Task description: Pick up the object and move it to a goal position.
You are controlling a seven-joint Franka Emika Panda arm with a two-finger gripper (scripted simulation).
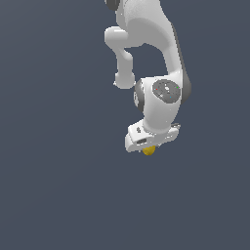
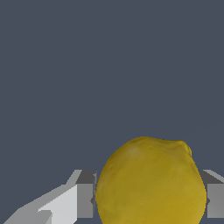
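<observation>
1. Nearest the wrist camera is the object [image 2: 151,183], a yellow rounded lump with a small nub at one end and a dull, slightly mottled skin; it fills much of the lower part of that view.
2. On either side of the object stand the grey fingers [image 2: 85,194] of the gripper [image 2: 148,199], one at each flank, both pressed against its sides, so the gripper is clamped on the object.
3. A pale, angled part of the gripper's body shows beside the nearer finger in the wrist view, running off the picture's edge.
4. Behind the object the wrist view gives only a flat, dark blue-grey ground [image 2: 109,65], with no seam or mark to tell floor from backdrop.
5. In the exterior view the white arm [image 1: 161,53] reaches down from the top edge, its links folded, a round grey joint cap facing the camera.
6. At the arm's lowest end sits the white gripper [image 1: 149,146], tilted, its fingers hidden from this side.
7. The object [image 1: 149,150] shows there only as a small yellow spot peeking out just beneath the gripper's body, much smaller than the hand that holds it.
8. Whether the object is lifted clear of the ground or touching it cannot be told, as the same plain dark blue-grey surrounds arm and object alike.
</observation>
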